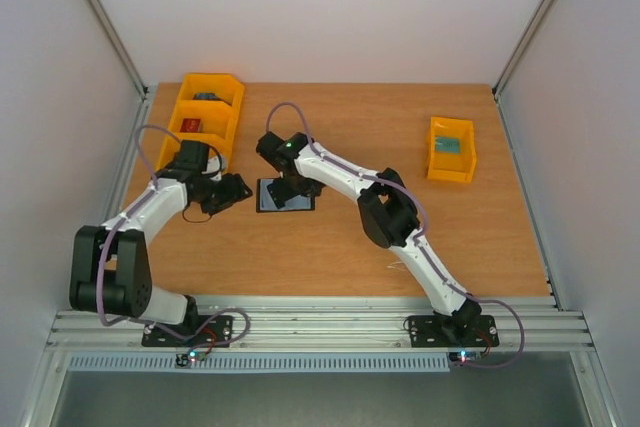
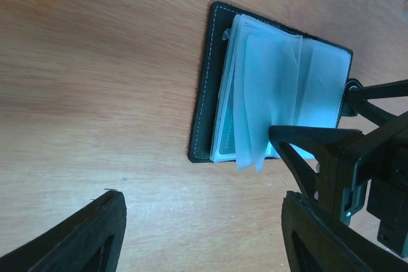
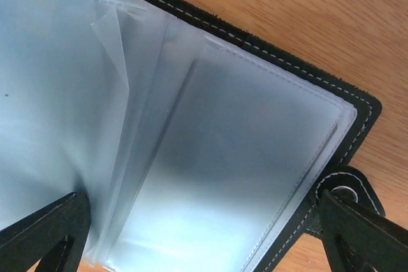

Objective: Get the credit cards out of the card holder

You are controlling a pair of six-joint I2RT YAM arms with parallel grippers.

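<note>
Card holder [image 1: 272, 197] lies open at centre of table [image 1: 373, 262], plastic sleeves [image 2: 274, 81] fanned. Right gripper [image 3: 204, 240] straddles it, jaws wide apart. Left gripper [image 1: 232, 192], jaws apart and empty, sits at holder's 9 o'clock

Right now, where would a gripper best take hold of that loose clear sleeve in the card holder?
Probably the clear sleeve by its free corner, which lifts off the card holder near its rim. Come from that side, one finger on each face of the thin sheet.
</note>
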